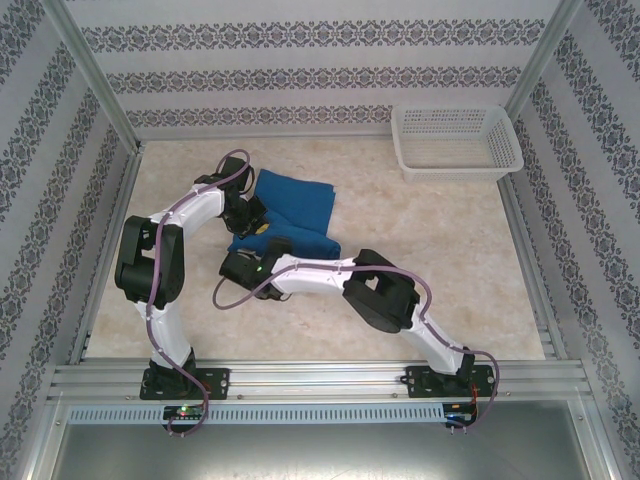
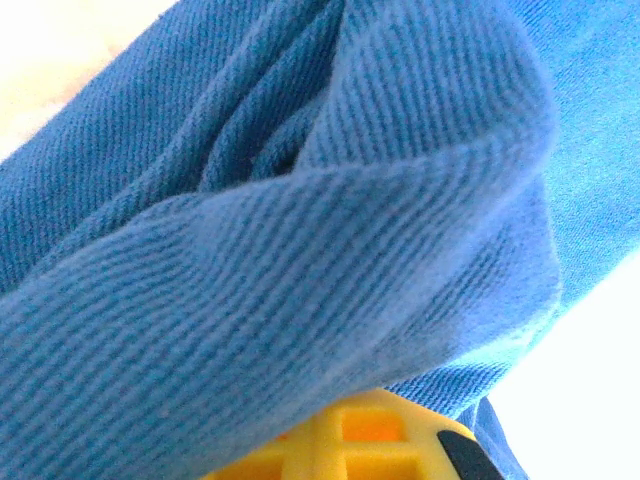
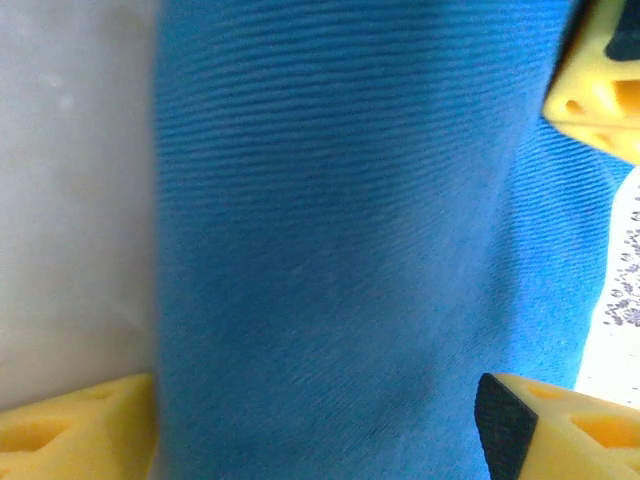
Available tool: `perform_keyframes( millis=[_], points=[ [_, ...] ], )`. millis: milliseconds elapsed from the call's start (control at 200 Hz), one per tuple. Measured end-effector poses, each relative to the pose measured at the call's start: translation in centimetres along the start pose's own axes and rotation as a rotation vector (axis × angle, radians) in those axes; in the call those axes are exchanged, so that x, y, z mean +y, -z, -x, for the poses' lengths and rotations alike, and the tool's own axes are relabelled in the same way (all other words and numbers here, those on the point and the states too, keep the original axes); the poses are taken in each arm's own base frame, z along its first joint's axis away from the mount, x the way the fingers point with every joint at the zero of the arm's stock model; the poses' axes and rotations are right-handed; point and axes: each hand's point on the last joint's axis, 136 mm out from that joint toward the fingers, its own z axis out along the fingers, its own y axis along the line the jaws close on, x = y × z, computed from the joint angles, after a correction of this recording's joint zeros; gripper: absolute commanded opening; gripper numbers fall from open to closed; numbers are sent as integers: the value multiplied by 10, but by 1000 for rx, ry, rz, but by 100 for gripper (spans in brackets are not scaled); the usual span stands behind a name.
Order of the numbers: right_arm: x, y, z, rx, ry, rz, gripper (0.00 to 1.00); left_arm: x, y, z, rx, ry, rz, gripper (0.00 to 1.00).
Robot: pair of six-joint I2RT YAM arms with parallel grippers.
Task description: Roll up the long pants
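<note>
**Item: the long pants – folded, mid-table, both grippers at the cloth**

- The long pants [image 1: 293, 212]: royal-blue cloth folded into a flat panel with a raised fold along its near side, left of the table's [image 1: 430, 270] centre and well apart from the white basket [image 1: 456, 140] in the far right corner.
- Left gripper [image 1: 247, 217]: at the cloth's left edge. Its jaws are pressed together on a raised fold of the pants. In the left wrist view this ribbed fold arches over the one yellow finger [image 2: 350, 448] that shows, hiding the tips.
- Right gripper [image 1: 270, 247]: at the cloth's near edge, with its jaws spread wide. In the right wrist view the yellow fingers [image 3: 75, 425] stand at either side of a broad band of blue cloth – nothing is pinched.
- Table surface: pale and marbled, bare beside the cloth.
</note>
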Motion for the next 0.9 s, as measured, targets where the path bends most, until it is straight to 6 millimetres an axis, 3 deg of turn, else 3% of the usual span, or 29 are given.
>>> perform_keyframes(
  millis=[125, 185, 280, 320, 619, 724, 899],
  points=[
    [-12, -12, 4, -2, 0, -10, 75, 0, 0, 1, -2, -1, 0, 0],
    [-15, -19, 2, 5, 3, -10, 64, 0, 0, 2, -7, -7, -1, 0],
    [-20, -29, -5, 23, -3, 4, 28, 0, 1, 3, -9, -13, -3, 0],
    [-22, -33, -7, 28, -2, 14, 0, -1, 1, 4, -11, -15, -5, 0],
    [-29, -21, -12, 11, -49, 111, 0, -12, 14, 11, -22, -36, -15, 0],
    [-34, 0, -11, -2, -93, 206, 0, -25, 31, 23, -35, -45, -33, 0],
    [-43, 55, -7, -25, -155, 414, 0, -46, 65, 57, -114, -62, -88, 0]
  ],
)
